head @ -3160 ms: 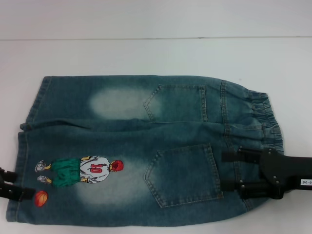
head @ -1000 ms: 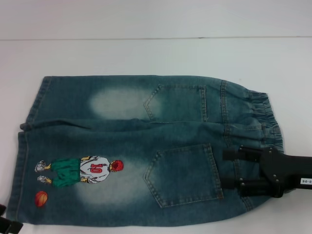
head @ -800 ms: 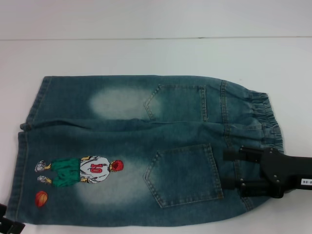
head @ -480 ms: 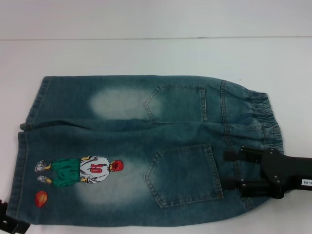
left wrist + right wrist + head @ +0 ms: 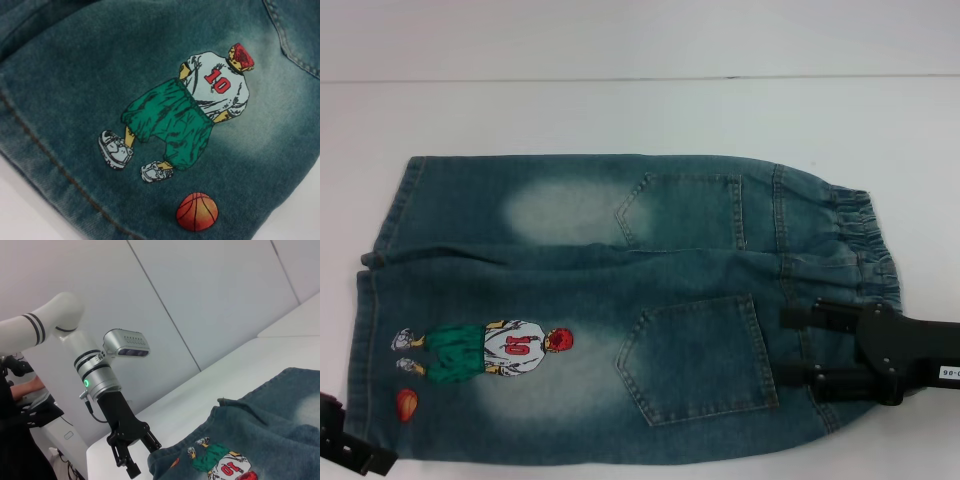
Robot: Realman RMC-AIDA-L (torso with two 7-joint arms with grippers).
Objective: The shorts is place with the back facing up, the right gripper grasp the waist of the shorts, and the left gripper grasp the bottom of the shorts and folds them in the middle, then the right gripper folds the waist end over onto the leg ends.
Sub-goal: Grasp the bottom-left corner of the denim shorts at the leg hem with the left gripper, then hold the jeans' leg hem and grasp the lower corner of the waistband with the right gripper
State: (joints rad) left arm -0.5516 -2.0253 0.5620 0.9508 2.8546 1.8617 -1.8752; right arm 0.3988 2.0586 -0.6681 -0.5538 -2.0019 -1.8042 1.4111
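Two grippers, one at each end of the shorts [image 5: 620,300], and that's the whole setup for the first fold. The shorts lie flat on the white table [image 5: 620,110], back pockets up, waistband toward the table's right edge and the hems toward its left — they fill most of the near half.

The right gripper [image 5: 798,346] is over the waist end by the near pocket, fingers spread with denim between them. Whether the tips already press into the cloth I can't tell; nothing looks bunched or lifted there.

The left gripper [image 5: 134,450] is at the near-left corner of the shorts, right by the hem [image 5: 47,160]. From the right wrist view its jaws are parted, with the corner of the cloth at one tip — looks like it's lining up on the hem rather than holding it. The left wrist camera stares straight down at the cartoon figure [image 5: 187,110] and the little basketball [image 5: 197,211], which fits that.

My guess: both pick the near edge so they can lift it together and lay it over the far half, pocket onto pocket. The risk is pinching only the top layer of denim.
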